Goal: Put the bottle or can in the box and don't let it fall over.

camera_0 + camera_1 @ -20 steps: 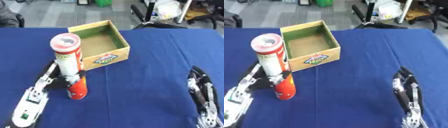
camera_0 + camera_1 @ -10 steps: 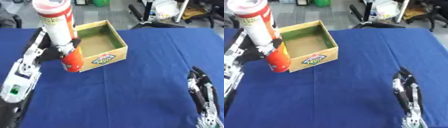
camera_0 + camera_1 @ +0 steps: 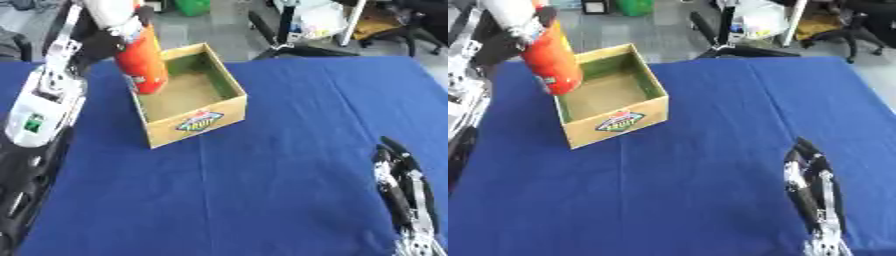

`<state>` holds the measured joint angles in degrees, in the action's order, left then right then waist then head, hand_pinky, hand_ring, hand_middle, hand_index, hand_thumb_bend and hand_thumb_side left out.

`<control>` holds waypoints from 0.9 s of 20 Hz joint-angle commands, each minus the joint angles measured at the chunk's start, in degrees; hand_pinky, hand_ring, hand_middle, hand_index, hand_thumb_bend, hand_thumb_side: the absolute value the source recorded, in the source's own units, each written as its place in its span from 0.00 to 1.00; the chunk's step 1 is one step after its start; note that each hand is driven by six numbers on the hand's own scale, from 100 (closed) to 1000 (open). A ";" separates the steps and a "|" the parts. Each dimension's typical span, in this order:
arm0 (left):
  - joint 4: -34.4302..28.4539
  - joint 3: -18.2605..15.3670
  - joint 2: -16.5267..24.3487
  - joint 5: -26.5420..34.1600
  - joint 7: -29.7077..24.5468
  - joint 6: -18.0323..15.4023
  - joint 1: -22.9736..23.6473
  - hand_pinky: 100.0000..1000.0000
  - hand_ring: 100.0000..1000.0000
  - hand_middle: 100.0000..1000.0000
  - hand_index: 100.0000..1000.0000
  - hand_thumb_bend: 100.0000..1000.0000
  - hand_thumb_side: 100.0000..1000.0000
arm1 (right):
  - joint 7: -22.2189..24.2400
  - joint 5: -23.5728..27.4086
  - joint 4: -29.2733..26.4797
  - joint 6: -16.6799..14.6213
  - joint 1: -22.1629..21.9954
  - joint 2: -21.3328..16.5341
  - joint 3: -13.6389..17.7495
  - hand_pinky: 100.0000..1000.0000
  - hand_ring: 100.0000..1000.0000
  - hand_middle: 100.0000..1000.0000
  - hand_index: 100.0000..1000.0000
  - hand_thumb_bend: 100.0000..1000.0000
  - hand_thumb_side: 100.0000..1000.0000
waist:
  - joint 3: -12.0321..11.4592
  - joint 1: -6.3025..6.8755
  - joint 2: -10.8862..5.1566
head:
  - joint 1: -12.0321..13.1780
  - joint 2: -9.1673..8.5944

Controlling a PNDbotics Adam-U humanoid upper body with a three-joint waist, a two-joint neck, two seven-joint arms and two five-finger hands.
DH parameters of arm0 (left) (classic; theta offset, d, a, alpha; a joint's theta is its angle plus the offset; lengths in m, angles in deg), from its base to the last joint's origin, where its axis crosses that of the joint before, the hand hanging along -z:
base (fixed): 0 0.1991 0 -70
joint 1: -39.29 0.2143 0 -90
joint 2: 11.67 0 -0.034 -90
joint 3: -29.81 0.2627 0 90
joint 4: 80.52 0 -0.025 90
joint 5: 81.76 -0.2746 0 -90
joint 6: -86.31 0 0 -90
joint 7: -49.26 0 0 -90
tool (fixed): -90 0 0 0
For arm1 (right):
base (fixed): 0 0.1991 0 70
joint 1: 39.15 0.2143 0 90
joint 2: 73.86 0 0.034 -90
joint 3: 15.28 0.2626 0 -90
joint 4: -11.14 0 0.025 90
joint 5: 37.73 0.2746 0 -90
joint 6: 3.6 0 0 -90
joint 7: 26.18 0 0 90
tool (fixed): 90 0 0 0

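A tall red and white can point(image 3: 137, 50) hangs in the air over the left edge of the open cardboard box point(image 3: 194, 120), its red bottom end down and its top leaning toward the upper left. My left hand point(image 3: 98, 41) is shut on the can's middle, with the arm coming in along the left side. The box stands on the blue table, open side up, with a label on its front wall and nothing visible inside. My right hand point(image 3: 401, 182) is held open near the lower right corner, fingers pointing up.
The blue table point(image 3: 297, 115) runs wide to the right of the box. Beyond its far edge are office chairs point(image 3: 289, 35), a green bin point(image 3: 192, 6) and grey floor.
My left hand has lifted the can off the table and carried it up and toward the box, from in front of it to above its left edge. The right hand has stayed put.
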<state>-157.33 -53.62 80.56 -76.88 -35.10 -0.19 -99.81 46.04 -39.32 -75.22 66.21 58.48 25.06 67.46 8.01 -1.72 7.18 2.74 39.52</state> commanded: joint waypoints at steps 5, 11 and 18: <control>10.47 1.85 0.34 -3.60 6.12 -1.32 -5.88 0.23 0.38 0.30 0.64 0.00 0.09 | 1.19 0.99 -0.43 -0.13 1.69 0.32 -1.07 0.81 0.89 0.87 0.85 0.00 0.56 | 1.40 -0.16 0.10 | 0.35 -1.63; 19.58 1.54 -1.00 -8.66 7.09 -5.43 -6.92 0.28 0.42 0.33 0.66 0.00 0.06 | 1.47 1.24 -0.36 -0.19 2.25 0.64 -1.27 0.81 0.89 0.87 0.85 0.00 0.57 | 2.05 -0.29 0.57 | 0.30 -1.78; 29.95 1.51 -2.70 -11.28 5.95 -12.77 -7.59 0.41 0.51 0.41 0.70 0.00 0.00 | 1.43 1.32 -0.35 -0.15 2.28 0.71 -1.23 0.81 0.89 0.87 0.85 0.00 0.57 | 1.97 -0.34 0.79 | 0.18 -1.72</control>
<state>-127.89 -51.90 77.38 -87.56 -28.94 -11.57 -105.76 47.32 -38.35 -75.01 66.15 60.16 26.26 66.17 10.00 -2.08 8.67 2.93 38.56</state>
